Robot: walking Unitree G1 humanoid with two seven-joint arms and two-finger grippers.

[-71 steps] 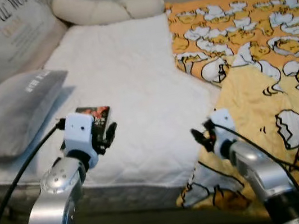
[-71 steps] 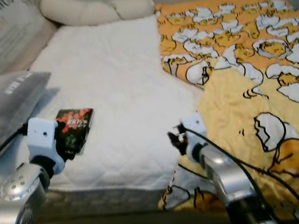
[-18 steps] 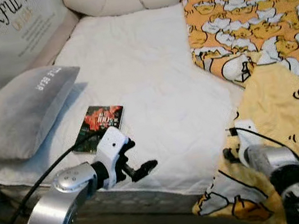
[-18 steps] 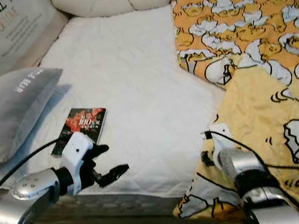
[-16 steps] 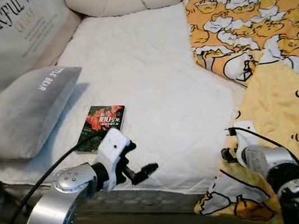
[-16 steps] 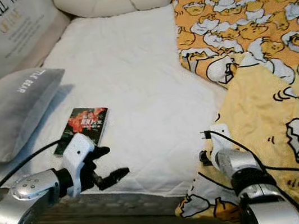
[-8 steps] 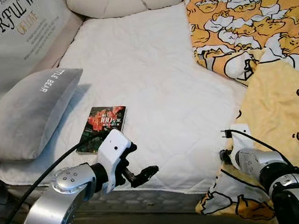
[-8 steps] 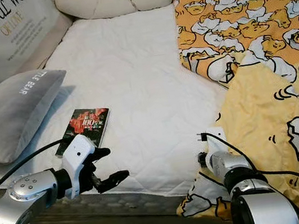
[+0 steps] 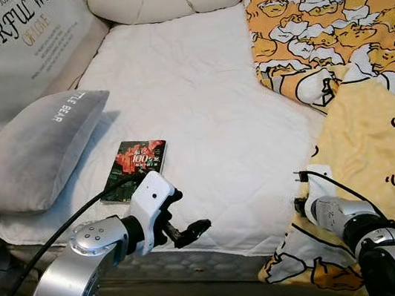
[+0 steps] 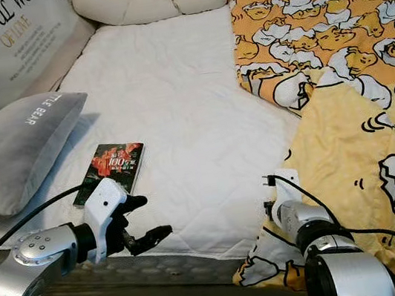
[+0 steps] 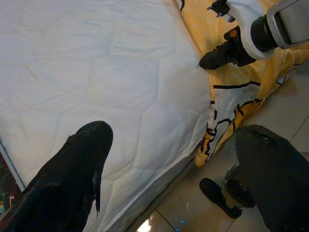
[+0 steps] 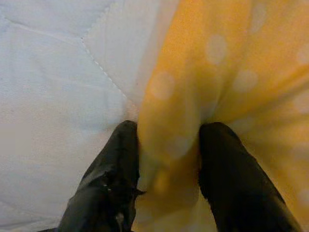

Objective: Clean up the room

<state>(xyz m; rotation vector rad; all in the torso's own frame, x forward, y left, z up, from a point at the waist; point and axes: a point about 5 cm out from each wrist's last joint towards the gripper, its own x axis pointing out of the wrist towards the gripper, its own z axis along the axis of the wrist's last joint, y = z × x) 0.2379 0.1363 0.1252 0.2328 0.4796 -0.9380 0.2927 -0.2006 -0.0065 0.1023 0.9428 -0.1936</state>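
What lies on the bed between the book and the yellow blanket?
Between the book and the yellow blanket lies a bare stretch of white mattress cover, as the left eye view shows.

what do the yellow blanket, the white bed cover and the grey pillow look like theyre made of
Yellow blanket: soft, thin printed fabric, matte; it bunches into folds between the right gripper fingers.
White bed cover: quilted textile, probably a padded mattress pad; stitched lines and slight puffiness show.
Grey pillow: plush, velvety-looking fabric with a faint sheen and printed white letters; the filling cannot be told.
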